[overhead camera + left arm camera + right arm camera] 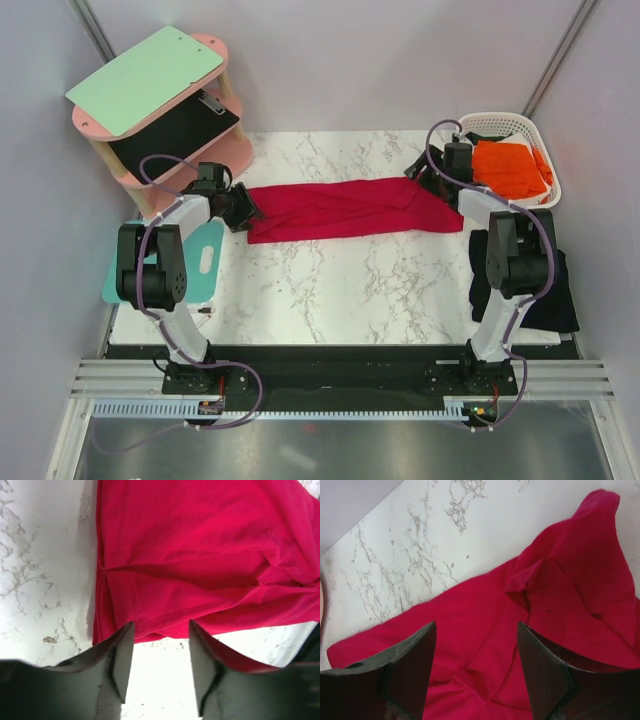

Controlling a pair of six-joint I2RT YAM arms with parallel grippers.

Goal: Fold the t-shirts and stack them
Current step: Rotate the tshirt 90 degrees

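crimson t-shirt [345, 210] — plain, flat on marble table [330, 290]

You're watching a left arm [150, 265] and right arm [512, 258] wearing black joints, white links, looping purple cables [429, 150], dark wedge-shaped fingers [112, 665].

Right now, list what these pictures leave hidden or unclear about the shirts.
Top view: the right arm covers part of the black cloth t-shirt.
Top view: the white plastic basket's wall hides the bright orange cloth t-shirt's lower part.
Wrist views: frame edges cut off the crimson red cloth t-shirt.
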